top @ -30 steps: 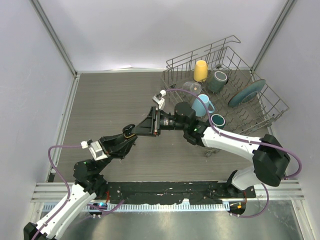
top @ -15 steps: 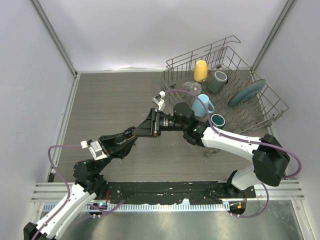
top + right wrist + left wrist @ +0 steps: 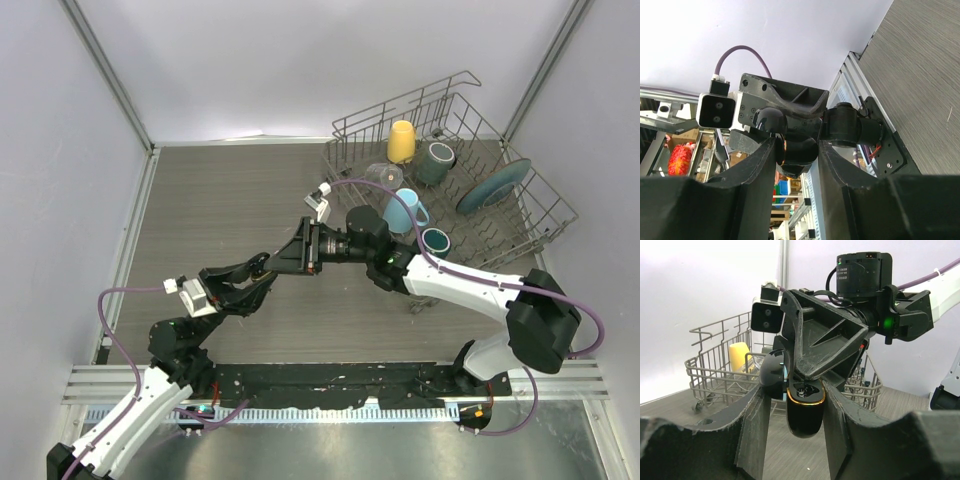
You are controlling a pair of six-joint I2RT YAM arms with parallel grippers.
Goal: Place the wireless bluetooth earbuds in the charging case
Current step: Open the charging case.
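Mid-air over the table's middle, my right gripper (image 3: pixel 796 146) is clamped on the glossy black charging case (image 3: pixel 805 415), its lid (image 3: pixel 772 374) flipped toward ten o'clock, my left gripper (image 3: pixel 797 392) flanking it (gripping or clear, I can't tell), earbuds too tiny to spot, and that light, slick shell wants flat-sided pressure below the gold rim (image 3: pixel 807 401).

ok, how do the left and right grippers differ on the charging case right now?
Grip: the right gripper presses the charging case on both sides; the left gripper stands wider, with a gap on one side. Approach: the left gripper reaches in from the near left, the right gripper from the right. Shared: both meet mid-air at the open-lidded case.
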